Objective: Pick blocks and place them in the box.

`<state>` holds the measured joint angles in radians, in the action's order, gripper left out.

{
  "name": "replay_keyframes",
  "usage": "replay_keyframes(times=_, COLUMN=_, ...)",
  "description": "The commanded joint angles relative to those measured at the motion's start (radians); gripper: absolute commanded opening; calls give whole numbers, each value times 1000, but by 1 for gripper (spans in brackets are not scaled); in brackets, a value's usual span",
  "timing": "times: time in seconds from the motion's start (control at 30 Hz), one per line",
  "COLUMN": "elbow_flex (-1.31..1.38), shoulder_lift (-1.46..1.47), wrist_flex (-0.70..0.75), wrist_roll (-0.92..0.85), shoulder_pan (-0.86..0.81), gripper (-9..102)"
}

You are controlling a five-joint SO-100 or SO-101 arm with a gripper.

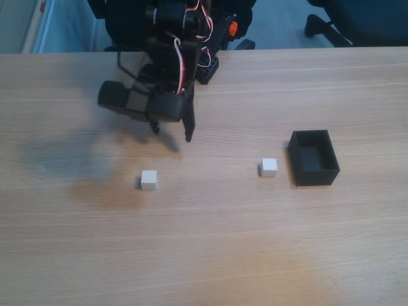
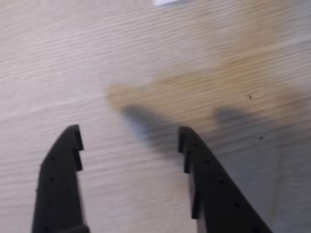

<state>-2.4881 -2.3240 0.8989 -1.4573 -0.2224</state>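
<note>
Wrist view: gripper [image 2: 129,133] open, block [image 2: 167,2] cut off at top edge

table [image 1: 210,255]: light wood | on it: left block [image 1: 149,180] | right block [image 1: 269,167] beside box [image 1: 313,157]

Looked like an office or a lab workroom. Pale wood-grain laminate counter [image 1: 210,242], broad and plain, as on a work desk. Beyond its far edge, a blue-grey floor [image 1: 280,22] and the black wheeled base of an office chair [image 1: 328,25]. At the far left, a light wall panel or cabinet edge [image 1: 38,25]. A small black robot arm [image 1: 169,57] with exposed red and white wires mounted at the counter's back.
</note>
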Motion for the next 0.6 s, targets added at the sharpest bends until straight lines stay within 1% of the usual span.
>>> replay_keyframes(times=0.0, elbow_flex=78, shoulder_lift=74, wrist_flex=-71, wrist_roll=-20, shoulder_pan=-31, gripper=22)
replay_keyframes(times=0.33, elbow_flex=249, shoulder_lift=304, wrist_flex=-132, wrist_roll=-20, shoulder_pan=-92, gripper=22)
replay_keyframes(times=0.57, elbow_flex=330, shoulder_lift=402, wrist_flex=-144, wrist_roll=15, shoulder_pan=-84, gripper=22)
